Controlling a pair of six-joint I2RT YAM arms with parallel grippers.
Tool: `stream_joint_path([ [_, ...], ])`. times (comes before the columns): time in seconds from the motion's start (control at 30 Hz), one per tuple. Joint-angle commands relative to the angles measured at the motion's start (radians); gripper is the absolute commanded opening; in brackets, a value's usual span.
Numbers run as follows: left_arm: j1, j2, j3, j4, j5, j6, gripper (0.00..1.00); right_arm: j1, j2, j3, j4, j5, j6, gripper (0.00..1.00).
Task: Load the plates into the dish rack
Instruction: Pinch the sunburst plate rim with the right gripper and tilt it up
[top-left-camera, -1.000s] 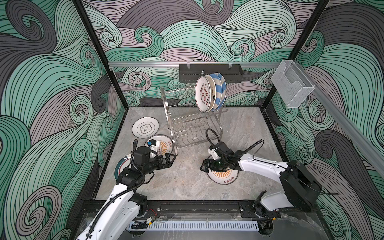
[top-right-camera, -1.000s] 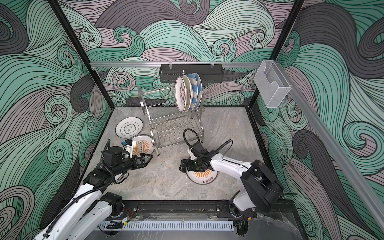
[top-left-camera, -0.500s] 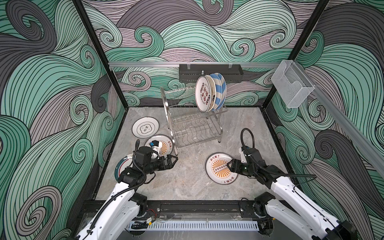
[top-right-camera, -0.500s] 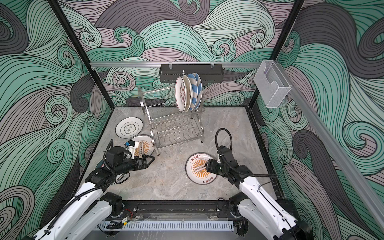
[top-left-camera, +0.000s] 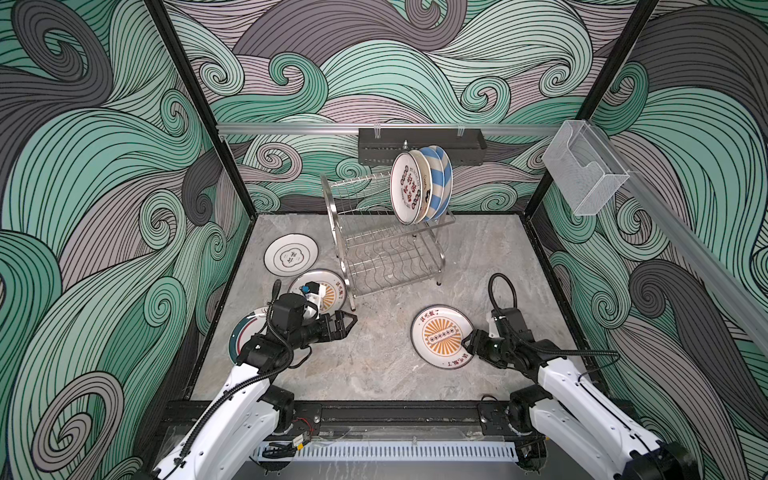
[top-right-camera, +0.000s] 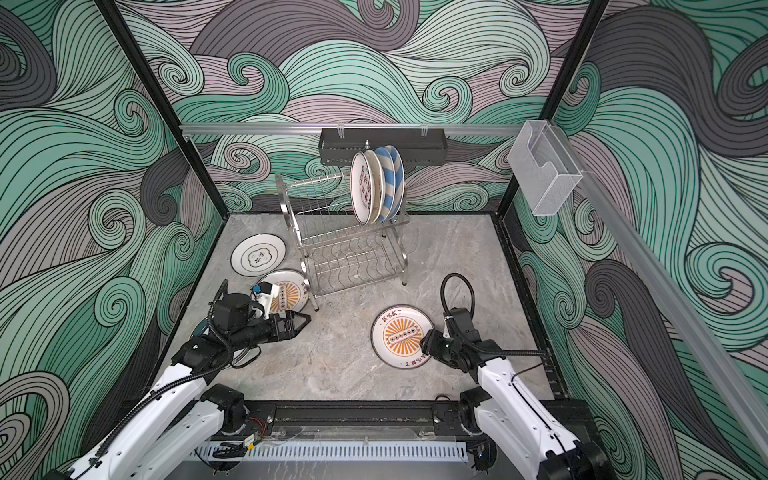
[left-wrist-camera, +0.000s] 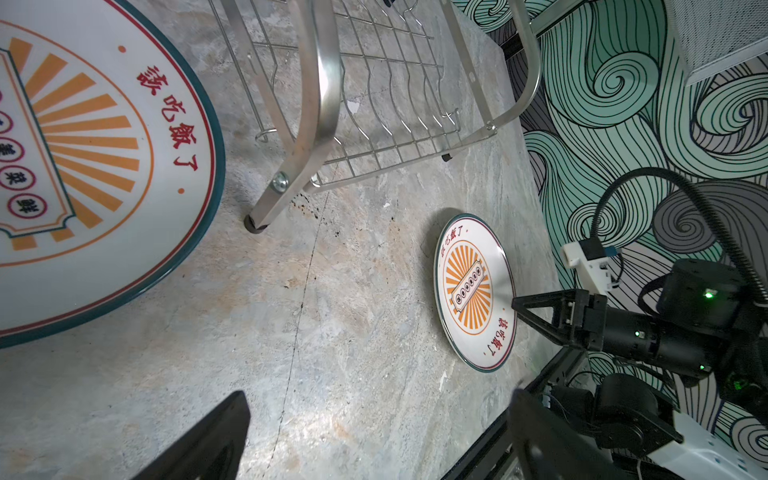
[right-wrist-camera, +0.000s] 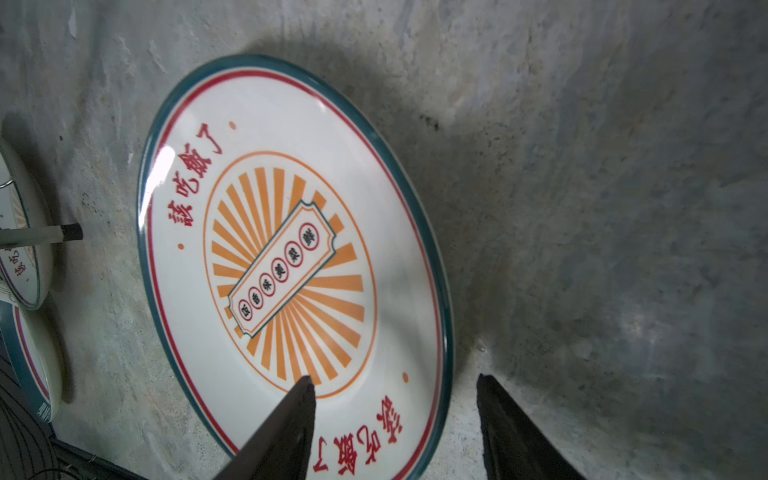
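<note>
Right gripper (top-left-camera: 467, 343) at the rim of an orange-sunburst plate (top-left-camera: 440, 336), flat on the counter (top-left-camera: 374, 374).
Jaws spread astride that rim, one finger (right-wrist-camera: 291, 415) over the sunburst, the other just outside it over bare counter; no pinch visible. Well beyond the gripper, the dish rack (top-left-camera: 386, 253), with upright plates (top-left-camera: 419, 187) on its upper tier. Left gripper (top-left-camera: 351, 324) spread too, holding nothing, just beside a rack leg, with a second sunburst plate (top-left-camera: 332, 291) just beyond it.
</note>
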Motion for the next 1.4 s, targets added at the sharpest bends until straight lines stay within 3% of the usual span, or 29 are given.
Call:
stream_joint_path([
  [0.0, -0.008, -0.009, 0.002, -0.010, 0.017, 0.003, 0.99, -0.018, 0.001, -0.024, 0.067, -0.050, 0.022, 0.62],
  [0.23, -0.008, -0.009, 0.002, -0.009, 0.008, 0.003, 0.98, -0.054, -0.020, -0.077, 0.095, -0.054, 0.035, 0.62],
  [0.93, -0.008, -0.002, 0.010, -0.015, -0.002, 0.011, 0.99, -0.079, 0.020, -0.109, 0.180, -0.084, 0.043, 0.05],
  [1.07, -0.007, -0.003, 0.016, -0.020, -0.002, 0.012, 0.99, -0.085, 0.023, -0.092, 0.170, -0.083, 0.033, 0.00],
  [1.37, -0.008, -0.002, 0.037, -0.028, -0.003, 0.018, 0.99, -0.095, -0.047, 0.011, 0.053, -0.086, -0.023, 0.00],
])
